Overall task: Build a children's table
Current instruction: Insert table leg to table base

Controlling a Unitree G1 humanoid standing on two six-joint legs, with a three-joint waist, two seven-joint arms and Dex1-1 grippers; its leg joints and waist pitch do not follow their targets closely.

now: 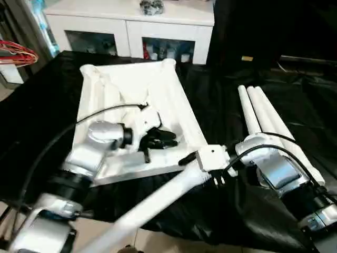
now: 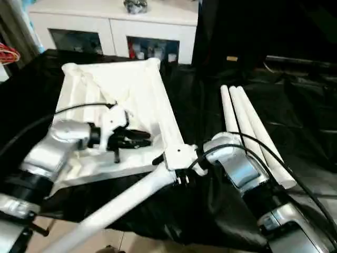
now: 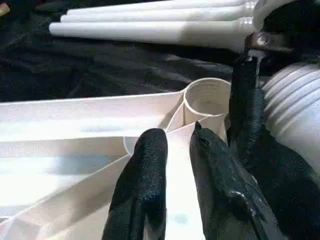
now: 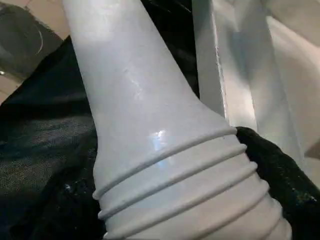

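Observation:
The children's table top [image 1: 131, 89] lies upside down on the black cloth, ribbed underside up. My left gripper [image 1: 160, 138] hovers over its near right part, fingers [image 3: 145, 185] a narrow gap apart with nothing held, just short of a round corner socket [image 3: 207, 100]. My right gripper [image 1: 196, 167] is shut on the ribbed thick end of one white leg [image 1: 152, 203], right beside that corner. The leg slants down past the front edge toward the floor. In the right wrist view the leg [image 4: 150, 125] is very close. Three more legs [image 1: 268, 121] lie side by side at the right.
A white cabinet [image 1: 131, 21] with glass-fronted compartments stands behind the work surface. Black cloth [image 1: 221, 95] covers the surface between the top and the loose legs. Red wires [image 1: 18, 52] hang at the far left. Light floor shows below the front edge.

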